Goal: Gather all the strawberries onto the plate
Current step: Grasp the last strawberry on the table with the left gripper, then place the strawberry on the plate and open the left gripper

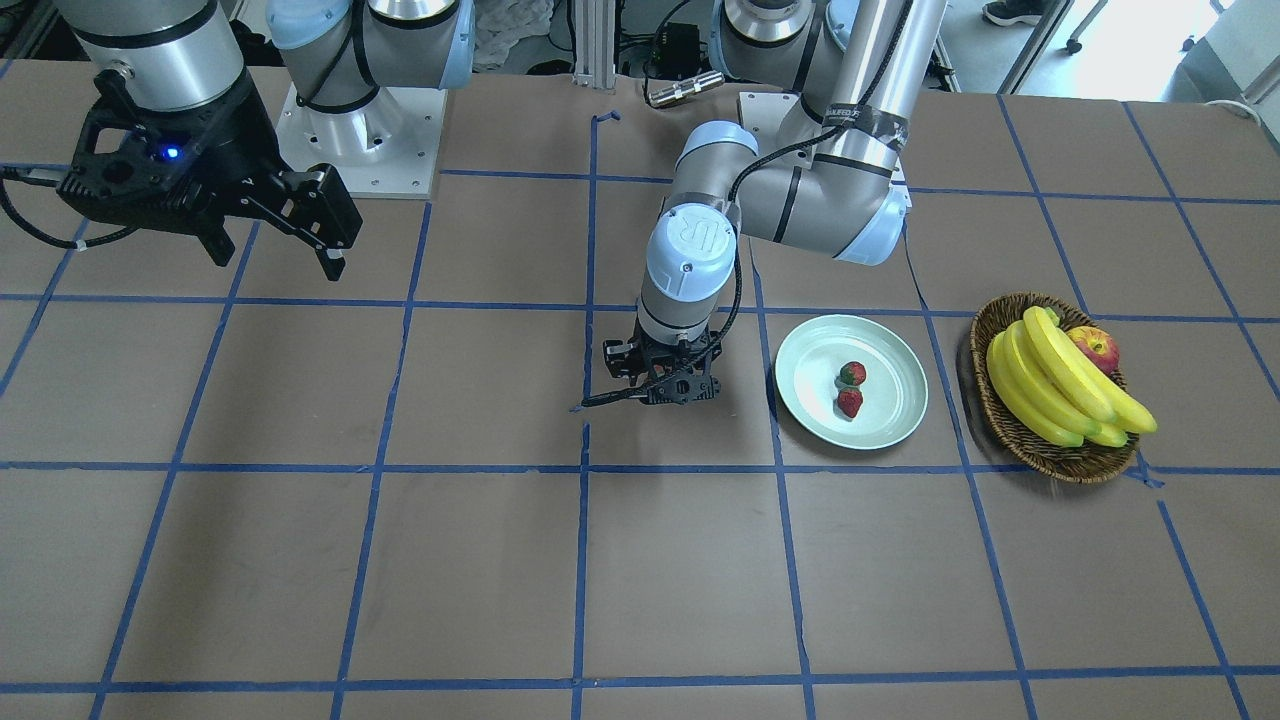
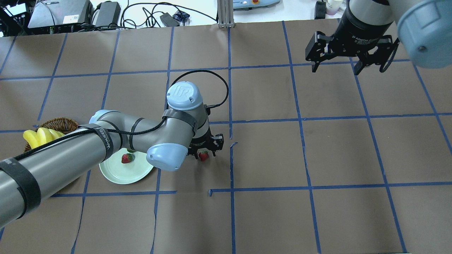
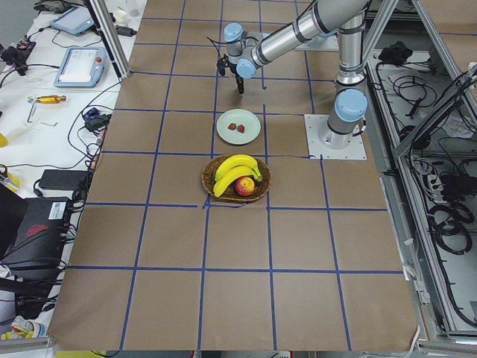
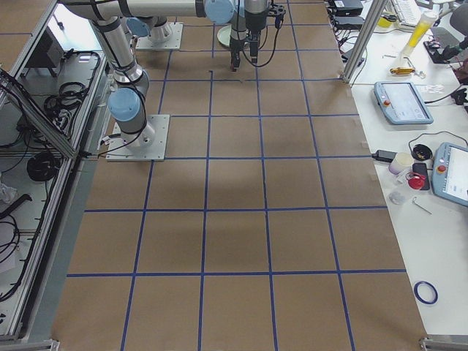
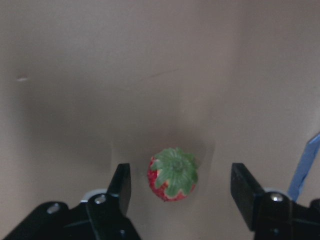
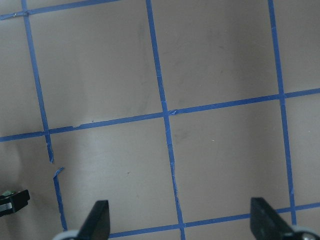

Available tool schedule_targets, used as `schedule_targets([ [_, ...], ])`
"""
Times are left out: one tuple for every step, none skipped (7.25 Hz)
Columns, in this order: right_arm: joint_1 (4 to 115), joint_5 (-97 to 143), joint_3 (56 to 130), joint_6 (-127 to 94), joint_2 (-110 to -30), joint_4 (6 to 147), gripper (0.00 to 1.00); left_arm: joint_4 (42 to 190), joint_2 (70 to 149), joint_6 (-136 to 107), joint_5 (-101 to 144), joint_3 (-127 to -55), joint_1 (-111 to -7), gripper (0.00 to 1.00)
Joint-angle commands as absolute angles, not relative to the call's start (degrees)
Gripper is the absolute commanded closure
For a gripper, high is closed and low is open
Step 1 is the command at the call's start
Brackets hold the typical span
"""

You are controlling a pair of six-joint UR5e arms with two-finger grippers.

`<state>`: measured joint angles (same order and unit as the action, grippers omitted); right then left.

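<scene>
Left claw (image 5: pixel 182 186) fills my wrist view, spread wide with one strawberry (image 5: pixel 173 174) between its fingers, touching neither, green cap facing the camera. I see that berry lying on the bare bench (image 1: pixel 480 560), near the plate (image 1: pixel 800 385). Two more strawberries (image 1: pixel 852 373) sit close together in the plate. Right claw (image 2: pixel 335 69) hangs wide open above the bench, well apart from all of it.

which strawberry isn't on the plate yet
The strawberry on the table, inside the open left pincer; the other two lie on the plate.
</scene>
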<state>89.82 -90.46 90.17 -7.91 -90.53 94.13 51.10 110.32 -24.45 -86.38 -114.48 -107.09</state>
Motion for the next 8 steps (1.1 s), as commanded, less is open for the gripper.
schedule_targets([
  [89.8,-90.4,90.2,-7.9,-90.5,94.1,0.00,51.2,109.6,-21.7,-89.5,-113.6,-107.1,1.00],
  [89.8,-90.5,90.2,-7.9,-90.5,94.1,0.00,52.3,108.6,-18.3,-93.4,-113.1,-106.7,1.00],
  [89.8,-90.5,90.2,-7.9,-90.5,94.2,0.00,55.5,106.9,-15.1,-94.8,-112.7,-103.2,1.00],
  [89.8,-90.5,90.2,-7.9,-90.5,94.2,0.00,59.5,105.2,-8.7,-95.4,-113.1,-98.4,1.00],
  [89.8,-90.5,90.2,-7.9,-90.5,94.2,0.00,62.1,103.9,-1.0,-97.7,-113.7,-93.4,1.00],
  [89.8,-90.5,90.2,-7.9,-90.5,94.2,0.00,62.4,102.8,4.8,-97.8,-114.4,-89.0,1.00],
  [89.8,-90.5,90.2,-7.9,-90.5,94.2,0.00,62.4,102.7,6.2,-97.5,-115.7,-87.4,0.99],
  [89.8,-90.4,90.2,-7.9,-90.4,94.2,0.00,61.4,102.6,5.8,-96.9,-117.3,-87.2,0.15],
])
